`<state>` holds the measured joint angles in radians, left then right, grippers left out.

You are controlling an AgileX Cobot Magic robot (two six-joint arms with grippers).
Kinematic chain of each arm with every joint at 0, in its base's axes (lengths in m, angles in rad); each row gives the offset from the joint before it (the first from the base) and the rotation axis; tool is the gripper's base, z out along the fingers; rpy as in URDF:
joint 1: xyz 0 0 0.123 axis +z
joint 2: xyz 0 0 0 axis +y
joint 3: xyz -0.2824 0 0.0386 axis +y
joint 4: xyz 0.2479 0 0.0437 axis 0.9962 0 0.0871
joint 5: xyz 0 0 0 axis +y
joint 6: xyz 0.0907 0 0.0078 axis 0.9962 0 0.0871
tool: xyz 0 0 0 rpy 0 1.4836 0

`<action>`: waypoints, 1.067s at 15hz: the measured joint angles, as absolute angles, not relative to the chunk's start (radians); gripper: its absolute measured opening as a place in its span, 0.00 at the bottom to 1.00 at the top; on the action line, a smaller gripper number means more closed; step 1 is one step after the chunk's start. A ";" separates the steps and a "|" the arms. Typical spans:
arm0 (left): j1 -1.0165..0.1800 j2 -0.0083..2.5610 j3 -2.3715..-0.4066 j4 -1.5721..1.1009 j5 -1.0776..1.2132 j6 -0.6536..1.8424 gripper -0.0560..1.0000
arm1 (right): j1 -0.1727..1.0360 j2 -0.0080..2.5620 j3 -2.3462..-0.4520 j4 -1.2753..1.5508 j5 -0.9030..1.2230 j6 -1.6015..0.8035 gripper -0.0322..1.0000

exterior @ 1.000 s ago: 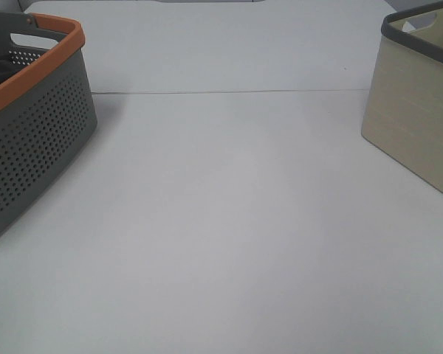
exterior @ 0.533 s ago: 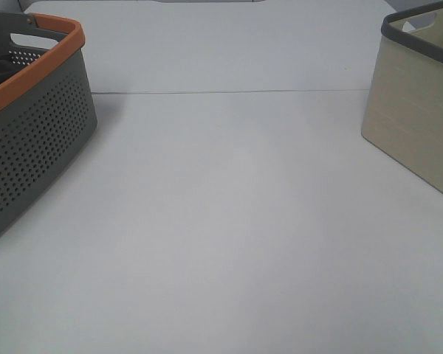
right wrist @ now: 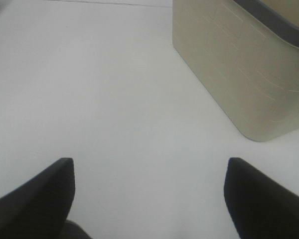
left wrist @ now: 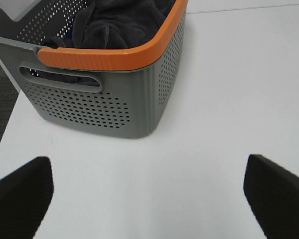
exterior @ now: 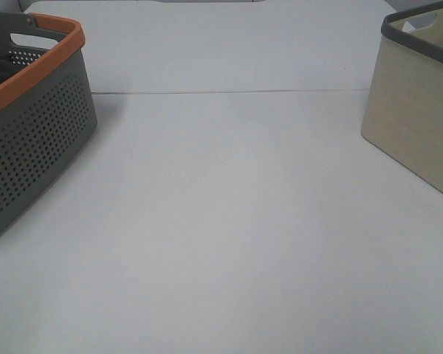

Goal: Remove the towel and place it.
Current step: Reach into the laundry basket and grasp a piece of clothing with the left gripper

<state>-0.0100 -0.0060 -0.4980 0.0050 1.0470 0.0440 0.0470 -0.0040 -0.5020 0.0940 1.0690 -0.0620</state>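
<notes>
- Left gripper (left wrist: 148, 196): jaws spread wide with nothing between them. It hangs over the table, just short of the handle end of the grey basket.
- Right gripper (right wrist: 150, 199): jaws partly open and empty, over the table near the beige basket.
- Table (exterior: 229, 221): white surface carrying both baskets, which stand well apart on opposite sides.
- Grey basket (left wrist: 114, 104): perforated walls, orange rim and slot handle, on the left side.
- Beige basket (right wrist: 234, 64): dark rim, on the right side. Its inside is largely hidden.
- Towel (left wrist: 122, 22): dark cloth bunched inside the grey basket, its folds reaching about rim level. Neither gripper touches it.
- Step in hand (judgement): approach before the pick. Removal has not begun.
- Next move (judgement): the left gripper must pass over the orange rim, descend into the grey basket and close on a raised fold. It must then lift until the cloth clears the rim. The task does not name where to place it; the beige basket is a likely place.
- View comparison: the left wrist view shows the towel's folds and the handle. The high view shows only a dark sliver inside the grey basket and neither gripper. The right wrist view shows the beige basket's wall but no towel.
</notes>
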 joint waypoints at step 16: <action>-0.010 -0.006 -0.498 -0.039 1.047 0.045 0.98 | 0.047 -0.004 -0.502 0.094 1.069 -0.062 0.74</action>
<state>-0.0100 -0.0060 -0.4980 -0.0390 1.0470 0.0450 0.0470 -0.0040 -0.5020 0.0940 1.0690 -0.0620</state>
